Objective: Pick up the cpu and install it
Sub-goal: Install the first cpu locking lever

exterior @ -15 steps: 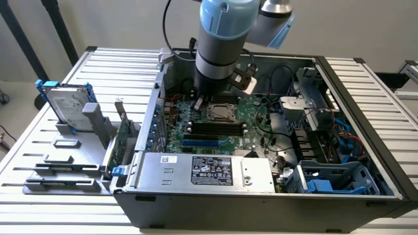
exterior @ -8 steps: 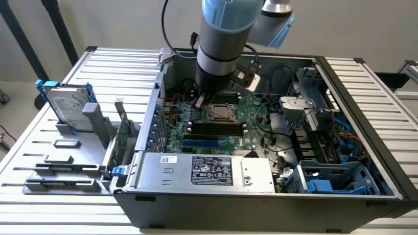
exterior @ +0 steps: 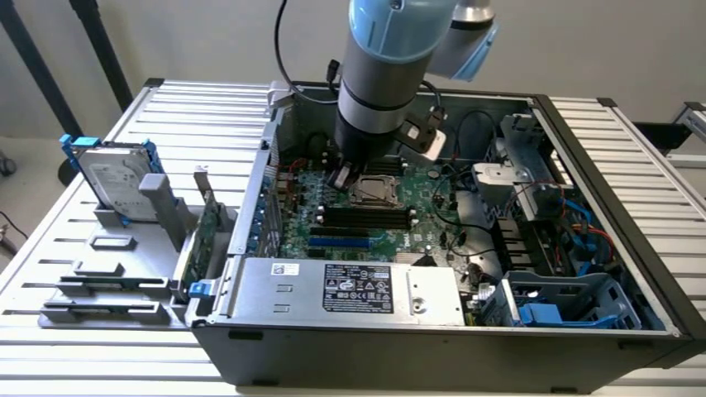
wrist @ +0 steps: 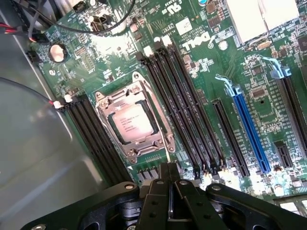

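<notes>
The cpu [wrist: 130, 122], a small square chip with a dull silver top, lies flat in its socket on the green motherboard [wrist: 206, 72], framed by the socket's metal plate [wrist: 108, 103]. In the exterior view the cpu [exterior: 375, 188] sits mid-board inside the open computer case [exterior: 617, 248]. My gripper [wrist: 170, 173] hangs just above the board beside the socket, its black fingers pressed together with nothing between them. Their tips are close to the thin metal lever [wrist: 168, 146] along the socket's edge. The gripper [exterior: 350, 177] hangs under the blue and grey arm, inside the case.
Black memory slots [wrist: 182, 96] flank the socket, and a blue card slot [wrist: 247, 129] lies farther off. A grey metal box with a black label [exterior: 353, 289] spans the case's near side. A hard drive with blue rails [exterior: 111, 178] stands on a rack at the exterior view's left. Cables [exterior: 574, 215] crowd the right.
</notes>
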You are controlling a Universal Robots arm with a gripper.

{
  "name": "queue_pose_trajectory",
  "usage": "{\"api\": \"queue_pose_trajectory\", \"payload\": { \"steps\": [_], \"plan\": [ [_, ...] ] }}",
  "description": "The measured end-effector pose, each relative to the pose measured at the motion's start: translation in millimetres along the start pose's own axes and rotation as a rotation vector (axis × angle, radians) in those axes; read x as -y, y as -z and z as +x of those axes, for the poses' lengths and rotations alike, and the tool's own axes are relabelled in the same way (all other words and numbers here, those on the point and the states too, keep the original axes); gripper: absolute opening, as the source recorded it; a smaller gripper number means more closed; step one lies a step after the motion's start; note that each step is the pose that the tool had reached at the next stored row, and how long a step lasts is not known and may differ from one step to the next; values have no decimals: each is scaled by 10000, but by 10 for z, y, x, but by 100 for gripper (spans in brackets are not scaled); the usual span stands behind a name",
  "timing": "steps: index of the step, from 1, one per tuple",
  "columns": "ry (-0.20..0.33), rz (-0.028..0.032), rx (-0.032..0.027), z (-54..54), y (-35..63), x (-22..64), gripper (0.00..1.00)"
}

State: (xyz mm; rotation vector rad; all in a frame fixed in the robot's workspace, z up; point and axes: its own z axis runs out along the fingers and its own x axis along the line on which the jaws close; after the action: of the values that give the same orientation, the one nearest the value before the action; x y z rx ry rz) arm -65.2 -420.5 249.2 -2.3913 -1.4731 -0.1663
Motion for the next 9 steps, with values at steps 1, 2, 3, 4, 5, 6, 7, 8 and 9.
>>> {"api": "queue_pose_trajectory", "payload": {
  "steps": [1,2,3,4,5,6,7,8,9],
  "plan": [
    [-1,-2,-3,-8,-13,-5,11],
    [-4,-5,-3,-14,-26,-9,11],
    [-9,-10,-5,-19,-40,-13,11],
    [-11,-17,-8,-24,-57,-18,11],
    [-15,-26,-13,-29,-74,-22,11],
    [-22,-35,-18,-34,-91,-26,11],
    [-27,-41,-21,-39,-107,-30,11],
    [-31,-44,-23,-43,-124,-33,11],
    [-32,-46,-24,-48,-142,-35,11]
  ]
}}
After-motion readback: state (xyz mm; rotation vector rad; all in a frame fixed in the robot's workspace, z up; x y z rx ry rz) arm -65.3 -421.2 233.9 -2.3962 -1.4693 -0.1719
